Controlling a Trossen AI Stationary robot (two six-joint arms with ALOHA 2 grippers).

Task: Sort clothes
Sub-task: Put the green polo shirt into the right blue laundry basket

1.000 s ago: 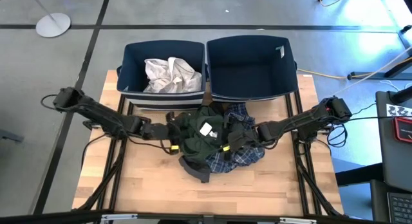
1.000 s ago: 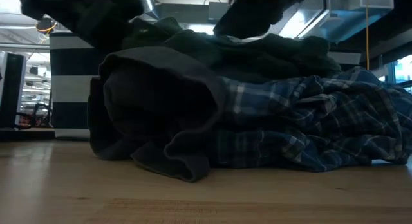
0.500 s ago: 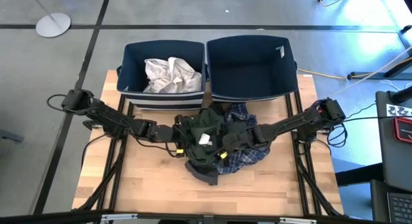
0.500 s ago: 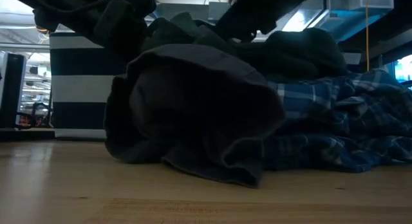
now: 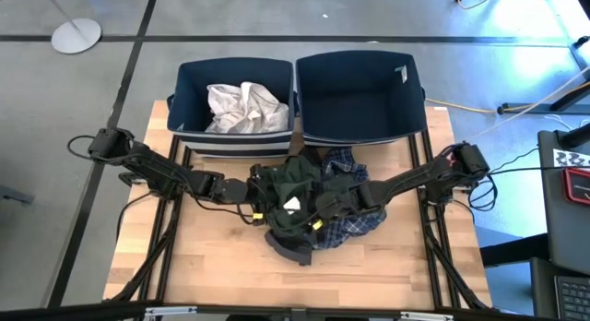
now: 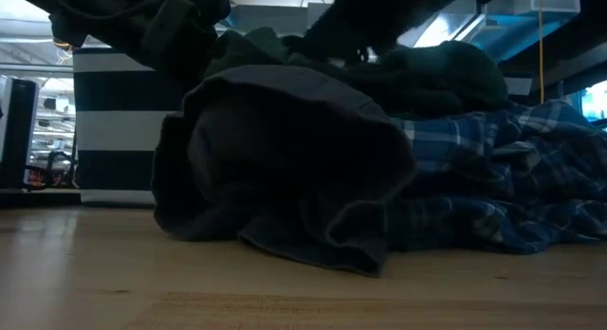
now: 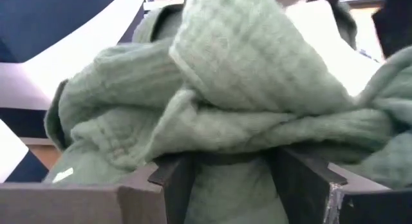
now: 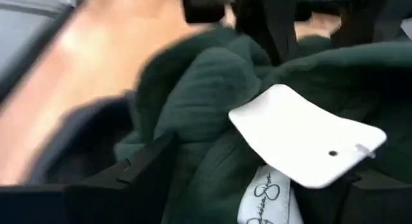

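Observation:
The dark green garment (image 5: 297, 181) with its white label (image 5: 293, 204) lies bunched on top of a pile at the table's middle. Under it are the blue-white plaid shirt (image 5: 358, 223) and the dark grey garment (image 5: 289, 245), which rests on the table at the pile's near side (image 6: 285, 169). My left gripper (image 5: 261, 194) is part open at the green garment's left side. My right gripper (image 5: 324, 203) is part open at its right side, by the label (image 8: 309, 140). The white garment (image 5: 241, 107) lies in the left navy bin (image 5: 184, 90). My left gripper has a thick bunch of the green garment's folds (image 7: 225, 130) between its two fingers (image 7: 174, 179), several layers. It comes about level from the table's left. The garment rests on the pile. My right gripper has green fabric beside the label (image 8: 212, 153) between its fingers (image 8: 145, 163). It comes from the table's right. The fabric lies slack on the pile.
The right navy bin (image 5: 410, 90) stands at the far edge beside the left one, with nothing showing inside. Bare wood lies to the pile's left, right and near sides. A metal frame runs over the table top near its edges.
Both grippers have closed in on each other and the right one has moved a little toward the near edge. The green garment has bunched up between them, and its label has shifted toward the near edge. The dark grey garment has been pushed out at the pile's near side, over part of the plaid shirt.

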